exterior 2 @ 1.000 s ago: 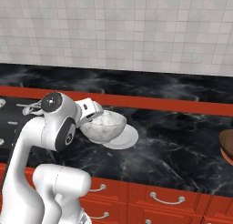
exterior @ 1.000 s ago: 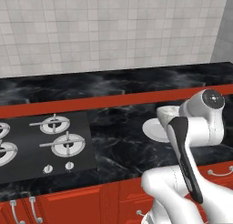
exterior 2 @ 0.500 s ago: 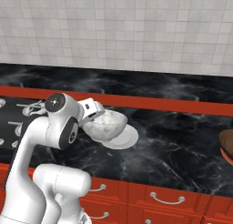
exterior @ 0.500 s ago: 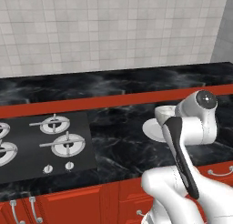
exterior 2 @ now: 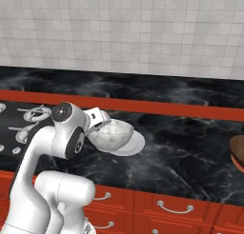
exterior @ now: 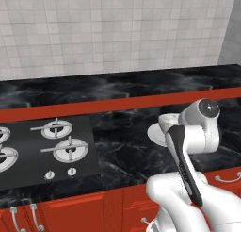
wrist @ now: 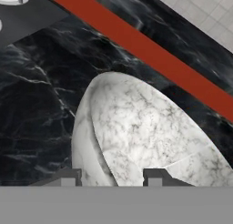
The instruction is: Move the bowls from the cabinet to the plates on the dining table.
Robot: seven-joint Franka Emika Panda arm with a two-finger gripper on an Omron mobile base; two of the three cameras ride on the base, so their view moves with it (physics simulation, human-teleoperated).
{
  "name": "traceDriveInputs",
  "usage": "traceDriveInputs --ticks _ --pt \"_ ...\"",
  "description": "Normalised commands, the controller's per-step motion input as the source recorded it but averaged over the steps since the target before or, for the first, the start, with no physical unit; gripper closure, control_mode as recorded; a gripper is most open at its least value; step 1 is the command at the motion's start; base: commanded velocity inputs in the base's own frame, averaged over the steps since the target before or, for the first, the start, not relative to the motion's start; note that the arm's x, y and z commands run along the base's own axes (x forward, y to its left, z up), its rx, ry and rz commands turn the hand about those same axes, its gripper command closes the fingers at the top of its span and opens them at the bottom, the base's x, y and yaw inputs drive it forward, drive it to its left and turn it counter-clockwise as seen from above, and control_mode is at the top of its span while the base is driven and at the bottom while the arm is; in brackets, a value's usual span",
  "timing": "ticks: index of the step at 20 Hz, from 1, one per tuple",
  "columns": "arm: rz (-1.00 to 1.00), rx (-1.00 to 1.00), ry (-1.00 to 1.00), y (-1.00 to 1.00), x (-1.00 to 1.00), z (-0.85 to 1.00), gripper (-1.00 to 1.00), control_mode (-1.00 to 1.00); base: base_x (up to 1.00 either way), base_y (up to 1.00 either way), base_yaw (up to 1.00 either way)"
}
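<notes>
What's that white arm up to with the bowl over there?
The robot's gripper is clamped on the rim of a white marbled bowl and holds it right over a white plate on the black marble table. Whether the bowl already rests on the plate is hard to tell. A brown bowl shows at the table's far right edge.

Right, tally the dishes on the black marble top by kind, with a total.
Marbled white bowls: 1, its rim held between the fingers of the hand, above a plate.
White plates: 1, on the marble top.
Dark brown dishes: 1, cut off by the right edge of the right base view.
Total: 3
</notes>
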Motion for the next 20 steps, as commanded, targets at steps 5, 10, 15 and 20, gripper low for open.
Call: traceDriveInputs --ticks 5,10,15,20 --pt "0.00 0.00 0.00 0.00 0.21 -0.03 1.00 -1.00 0.00 0.00 0.00" --pt "0.00 0.00 0.00 -0.01 0.25 -0.05 1.00 -1.00 0.00 0.00 0.00" --pt "0.00 0.00 0.00 -0.08 0.31 -0.21 1.00 -1.00 0.00 0.00 0.00" --pt "0.00 0.00 0.00 -0.13 0.33 -0.17 1.00 -1.00 0.00 0.00 0.00"
